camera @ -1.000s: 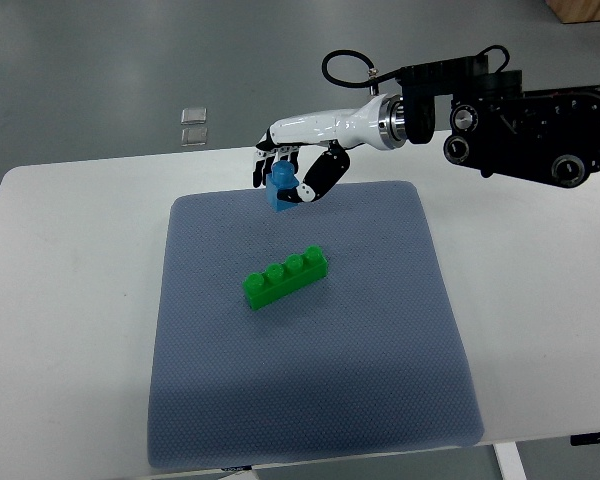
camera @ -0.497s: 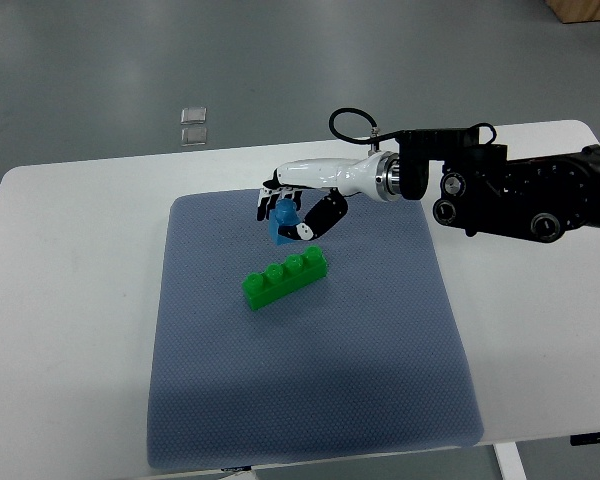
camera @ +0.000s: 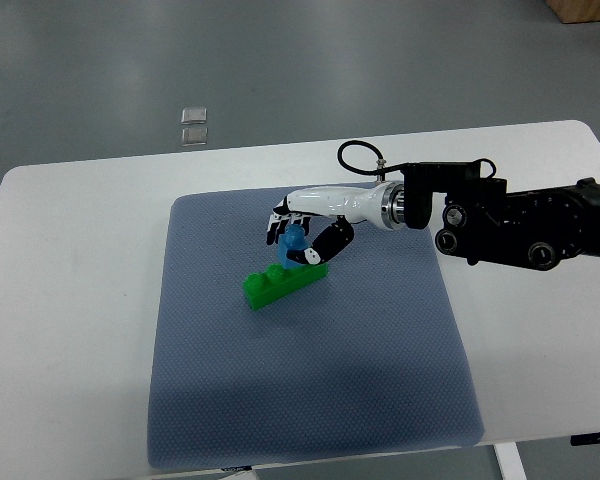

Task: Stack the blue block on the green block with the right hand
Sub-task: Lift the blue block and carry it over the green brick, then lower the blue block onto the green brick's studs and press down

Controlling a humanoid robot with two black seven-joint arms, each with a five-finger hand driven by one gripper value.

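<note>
A long green block (camera: 272, 284) with studs on top lies slantwise near the middle of the blue-grey mat (camera: 310, 400). My right hand (camera: 298, 240) reaches in from the right, white with black fingers, and is shut on the small blue block (camera: 292, 241). The blue block hangs directly over the right part of the green block, at or just above its studs; whether they touch is unclear. The hand and the blue block hide the green block's right studs. My left arm does not show.
The mat covers the centre of a white table (camera: 60, 300). My right arm's black forearm (camera: 520, 225) stretches over the table's right side. Two small clear squares (camera: 193, 124) lie on the grey floor beyond the far table edge.
My right hand has carried the blue block down and toward the near side, from behind the green block to right over its right part. The green block has stayed put.
</note>
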